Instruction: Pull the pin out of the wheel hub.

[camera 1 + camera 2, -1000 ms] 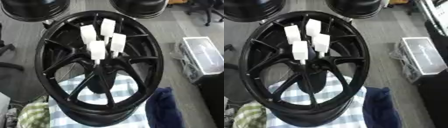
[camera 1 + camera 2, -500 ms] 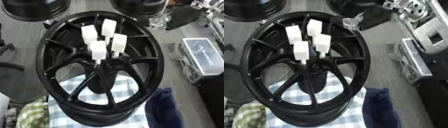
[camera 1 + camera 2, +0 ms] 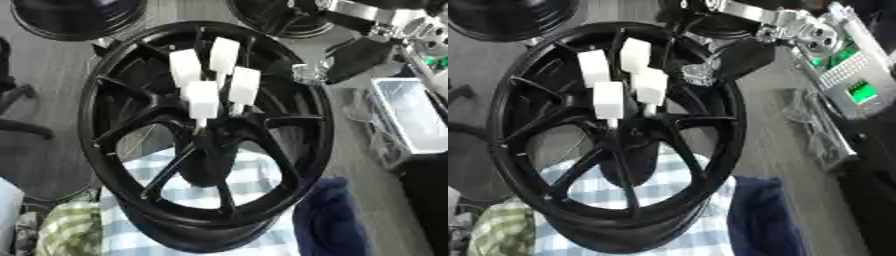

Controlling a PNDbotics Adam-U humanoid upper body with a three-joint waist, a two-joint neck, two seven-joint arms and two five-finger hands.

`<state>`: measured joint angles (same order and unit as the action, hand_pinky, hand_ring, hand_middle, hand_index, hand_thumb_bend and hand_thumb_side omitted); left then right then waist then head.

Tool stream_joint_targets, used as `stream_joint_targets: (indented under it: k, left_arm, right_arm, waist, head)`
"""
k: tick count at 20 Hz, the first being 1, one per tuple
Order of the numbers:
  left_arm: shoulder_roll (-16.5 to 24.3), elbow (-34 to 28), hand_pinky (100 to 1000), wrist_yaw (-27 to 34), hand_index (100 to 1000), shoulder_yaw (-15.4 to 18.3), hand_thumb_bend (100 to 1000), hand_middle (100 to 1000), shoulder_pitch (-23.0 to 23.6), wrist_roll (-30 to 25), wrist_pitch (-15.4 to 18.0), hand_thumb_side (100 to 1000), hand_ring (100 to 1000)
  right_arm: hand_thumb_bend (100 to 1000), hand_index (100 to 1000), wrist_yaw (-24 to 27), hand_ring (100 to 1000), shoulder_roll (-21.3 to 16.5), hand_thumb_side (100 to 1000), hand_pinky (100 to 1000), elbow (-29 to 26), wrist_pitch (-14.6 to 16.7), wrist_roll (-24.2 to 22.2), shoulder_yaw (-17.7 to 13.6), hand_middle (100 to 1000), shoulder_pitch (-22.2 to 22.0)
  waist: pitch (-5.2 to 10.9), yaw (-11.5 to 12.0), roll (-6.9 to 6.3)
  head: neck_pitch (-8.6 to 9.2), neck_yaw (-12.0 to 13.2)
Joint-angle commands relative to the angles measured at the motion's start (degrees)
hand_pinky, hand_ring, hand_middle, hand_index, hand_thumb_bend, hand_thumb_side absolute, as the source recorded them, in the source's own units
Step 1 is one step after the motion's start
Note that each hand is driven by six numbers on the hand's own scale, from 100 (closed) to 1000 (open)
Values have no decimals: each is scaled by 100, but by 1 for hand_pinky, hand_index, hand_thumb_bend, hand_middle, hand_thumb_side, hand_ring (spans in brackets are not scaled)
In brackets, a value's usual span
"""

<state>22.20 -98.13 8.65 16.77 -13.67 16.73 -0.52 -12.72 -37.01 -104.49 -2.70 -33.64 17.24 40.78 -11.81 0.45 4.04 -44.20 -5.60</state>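
A black spoked wheel hub [image 3: 114,125] lies on a checked cloth and fills the middle of both views. Several pins with white block heads [image 3: 203,99] stand upright near its centre, close together. My right hand [image 3: 741,56] comes in from the upper right on a silver and black arm and hovers over the hub's upper right rim. It is a short way to the right of the nearest white pin head [image 3: 649,86] and is not touching it. The hand is blurred. My left hand does not show.
Two more black wheels [image 3: 74,20] lie along the top edge. A clear plastic box [image 3: 407,117] sits on the floor at the right. A dark blue cloth [image 3: 328,220] lies at the lower right and a green checked cloth [image 3: 61,232] at the lower left.
My right arm has come in from the upper right corner and moved down and left, up to the hub's rim. The pins have not moved.
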Motion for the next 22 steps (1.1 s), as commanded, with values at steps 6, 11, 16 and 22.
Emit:
stream_joint_targets:
  k: [6, 11, 16, 22]
  left_arm:
    - [178, -69, 769, 21, 728, 57, 100, 663, -63, 3, 12, 826, 799]
    - [180, -73, 769, 18, 727, 59, 100, 661, -67, 3, 12, 827, 799]
    - [182, -74, 770, 20, 725, 60, 100, 658, -68, -1, 9, 827, 797]
    - [183, -77, 770, 21, 724, 68, 100, 656, -70, 6, 8, 828, 796]
  right_arm:
    - [347, 855, -238, 756, -19, 524, 871, 98, 167, -107, 47, 731, 76]
    - [349, 848, -377, 752, 25, 529, 868, 154, 228, -133, 99, 723, 70]
    - [349, 839, -500, 744, 76, 537, 865, 239, 280, -146, 143, 714, 66]
    - [342, 829, -564, 739, 106, 546, 863, 280, 323, -154, 169, 700, 64]
  waist:
    - [42, 16, -17]
    - [28, 20, -6]
    - [13, 30, 4]
    - [3, 36, 13]
  head:
    - [8, 53]
    - [8, 62]
    - [8, 66]
    - [8, 78]
